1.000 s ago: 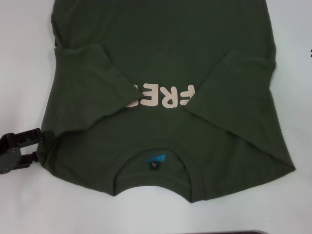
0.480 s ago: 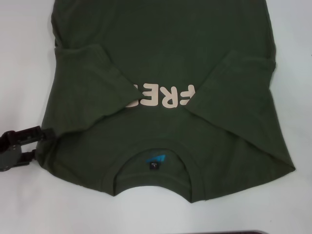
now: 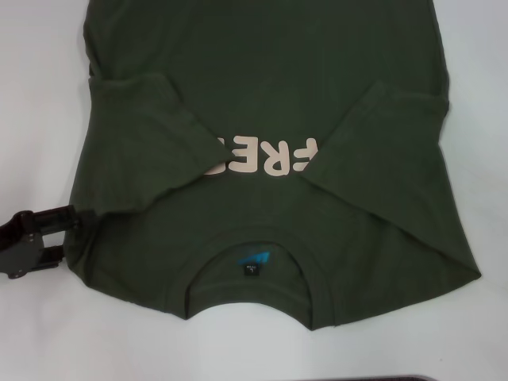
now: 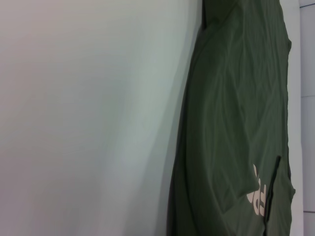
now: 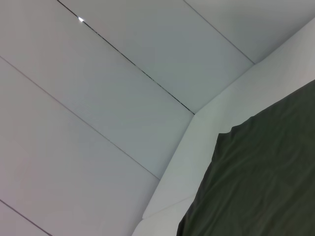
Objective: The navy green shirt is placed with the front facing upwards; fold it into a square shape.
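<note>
While the white table (image 3: 32,103) spreads wide on every side of my fingers, the navy green shirt (image 3: 270,103) covers most of it, lying flat and face up. Its collar is the end nearest my body and its hem runs away out of the head view. Both sleeves are folded inward over the chest. The left sleeve (image 3: 151,143) lies just beyond my left fingertips and slants toward the shirt's middle, and the right sleeve (image 3: 373,143) mirrors it well across the cloth from them. Between the two sleeve ends the cream lettering (image 3: 258,156) shows, partly covered at both ends, well off to the inside of my left fingers. Nearer my body than that sits the ribbed collar (image 3: 246,278), curving around the small blue-black neck label (image 3: 252,263).

My left gripper (image 3: 70,228) is low at the shirt's left edge, by the shoulder. Its upper finger (image 3: 59,216) reaches to the fabric's border and looks to touch it. The lower one sits close beneath, and they are not pinching cloth but simply parted at its edge. From my left wrist the shirt hangs as a long green band along the table, with a bit of lettering showing.

My right gripper is out of sight. Its wrist camera shows only a corner of green cloth (image 5: 266,187) against the table and pale wall panels (image 5: 98,98).
</note>
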Available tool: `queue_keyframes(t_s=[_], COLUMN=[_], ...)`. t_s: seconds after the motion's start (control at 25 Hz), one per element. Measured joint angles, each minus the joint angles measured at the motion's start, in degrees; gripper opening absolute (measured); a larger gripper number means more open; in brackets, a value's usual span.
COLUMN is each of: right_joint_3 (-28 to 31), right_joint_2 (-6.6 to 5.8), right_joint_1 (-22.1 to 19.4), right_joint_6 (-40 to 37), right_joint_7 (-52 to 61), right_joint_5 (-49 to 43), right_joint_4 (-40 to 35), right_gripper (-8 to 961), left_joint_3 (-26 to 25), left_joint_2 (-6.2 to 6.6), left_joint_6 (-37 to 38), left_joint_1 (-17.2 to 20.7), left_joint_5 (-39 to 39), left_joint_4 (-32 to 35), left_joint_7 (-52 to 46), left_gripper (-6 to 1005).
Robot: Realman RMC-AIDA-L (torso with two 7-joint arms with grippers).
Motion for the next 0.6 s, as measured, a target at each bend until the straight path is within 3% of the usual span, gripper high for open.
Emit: queue_keyframes(t_s=[0.24, 0.6], right_joint_3=[0.00, 0.00], right_joint_2=[0.00, -0.01], right_joint_1=[0.04, -0.48], right_joint_6=[-0.07, -0.13], right_joint_7=[0.17, 0.17], right_joint_5=[0.27, 2.31], right_joint_4=[0.15, 0.39], right_gripper=[653, 653], left_joint_3=[0.82, 1.03], left_joint_2=[0.10, 0.56], left_joint_6=[0.15, 0.61], left_joint_1=[-0.30, -0.31], left_joint_5=[0.00, 0.00], left_joint_4=[0.06, -0.19], left_joint_7=[-0.17, -0.15], left_gripper=[745, 373])
